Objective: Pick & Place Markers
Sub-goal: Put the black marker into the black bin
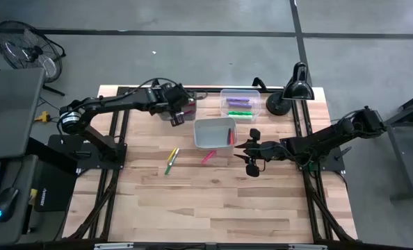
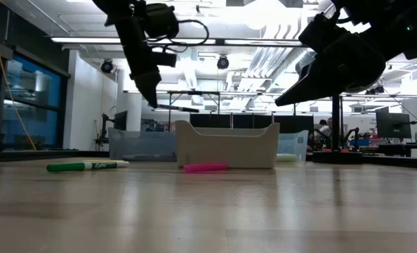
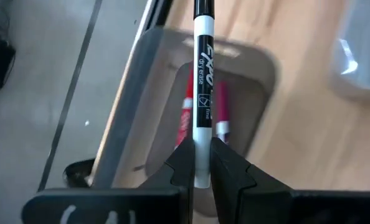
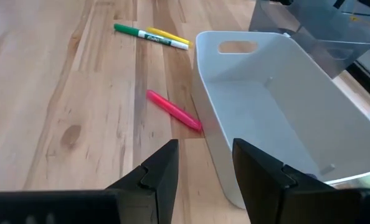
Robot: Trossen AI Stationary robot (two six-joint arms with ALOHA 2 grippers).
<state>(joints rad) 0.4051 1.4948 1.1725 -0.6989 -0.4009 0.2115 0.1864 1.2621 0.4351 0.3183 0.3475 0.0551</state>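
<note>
Near the tabletop's point(image 1: 213, 201) far edge, the left end effector point(image 3: 201, 163) is clamping a white marker point(image 3: 202, 81) above a small grey bin point(image 3: 260, 68) that is holding red markers point(image 3: 185, 115). The right end effector point(image 4: 203, 165) is hovering with its fingers apart just beside the white bin point(image 1: 213, 132), toward the tabletop's right edge. A pink marker point(image 4: 172, 110) is lying against that bin's near side, while a green marker point(image 4: 149, 35) and a yellow marker point(image 4: 166, 34) are lying together farther toward the left edge.

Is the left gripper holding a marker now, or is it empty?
Holding. In the left wrist view the left gripper is shut on a white Expo marker, above a grey bin that has red markers inside.
</note>
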